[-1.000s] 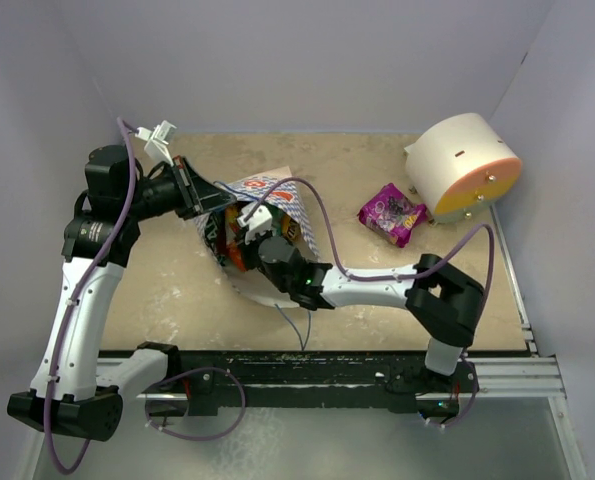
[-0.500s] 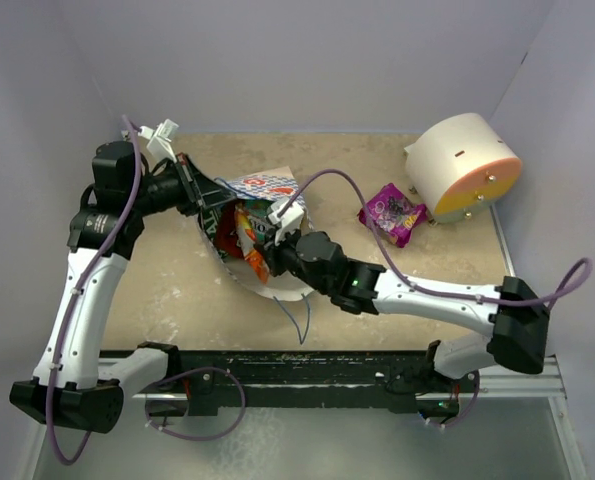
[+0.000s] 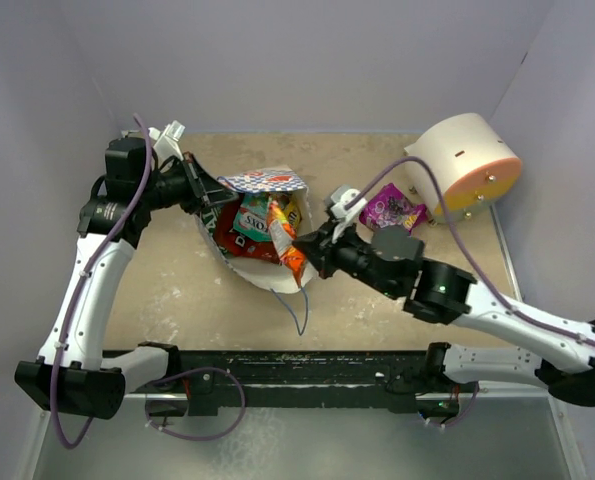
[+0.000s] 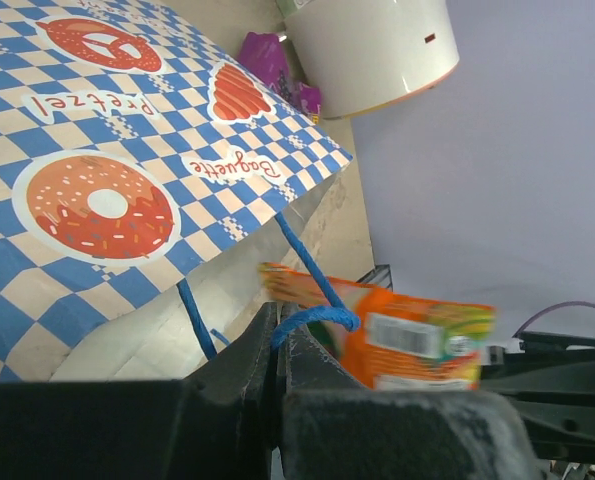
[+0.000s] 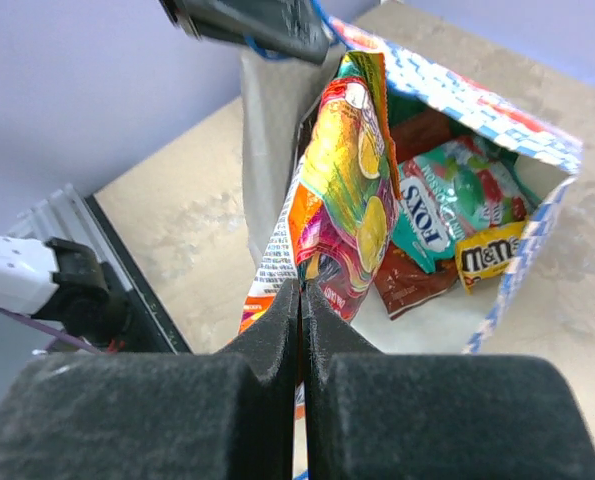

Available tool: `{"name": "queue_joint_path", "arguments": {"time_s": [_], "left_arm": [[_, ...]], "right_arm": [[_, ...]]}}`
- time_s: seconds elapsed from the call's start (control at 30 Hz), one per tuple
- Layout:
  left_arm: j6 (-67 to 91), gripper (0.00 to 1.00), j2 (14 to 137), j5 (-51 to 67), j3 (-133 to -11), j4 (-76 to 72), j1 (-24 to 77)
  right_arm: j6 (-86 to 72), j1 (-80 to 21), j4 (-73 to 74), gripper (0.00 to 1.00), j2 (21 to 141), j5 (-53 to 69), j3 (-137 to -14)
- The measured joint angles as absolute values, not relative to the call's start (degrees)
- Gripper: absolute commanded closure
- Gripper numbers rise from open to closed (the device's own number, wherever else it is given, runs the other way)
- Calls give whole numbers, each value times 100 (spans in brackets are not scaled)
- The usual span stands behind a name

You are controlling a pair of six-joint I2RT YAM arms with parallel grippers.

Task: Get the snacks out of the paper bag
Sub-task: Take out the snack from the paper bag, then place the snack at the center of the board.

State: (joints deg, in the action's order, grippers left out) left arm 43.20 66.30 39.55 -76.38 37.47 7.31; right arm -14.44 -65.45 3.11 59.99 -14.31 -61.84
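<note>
Bag (image 3: 269, 183) is laid on its side on worktop (image 3: 167, 270), blue handle clamped by left fingers (image 3: 203, 194); orange packet (image 3: 286, 242) is pinched in right fingers (image 3: 314, 251) at the mouth, other snacks (image 3: 252, 220) seen inside.

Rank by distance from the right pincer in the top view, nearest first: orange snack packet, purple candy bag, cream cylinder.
From the right pincer:
1. orange snack packet: clamped in it, at the paper bag mouth.
2. purple candy bag: off to its right, outside the bag.
3. cream cylinder: far right corner, beyond the purple bag.
</note>
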Motion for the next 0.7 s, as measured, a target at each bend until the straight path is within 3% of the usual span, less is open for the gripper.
{"name": "queue_joint_path", "arguments": {"time_s": [0.27,0.47,0.57,0.7], "left_arm": [[4165,100,6652,3673,-7638,3916,731],[4091,100,6652,3588,-7638,3968,731],[4088,100,6650,3573,-7638,4012,731],[4088,100,6617,3573,-7638,4051,731]], "right_arm": [[-1350,-6545,1776,100,5057,-2126,-7352],[-1229,-6490,2534,100,5207,-3990,-8029],[-1044,-5843,2724,100,5673,-4545,-8101],[-919,-4447,2738,100,6401,-4272,-8005]]}}
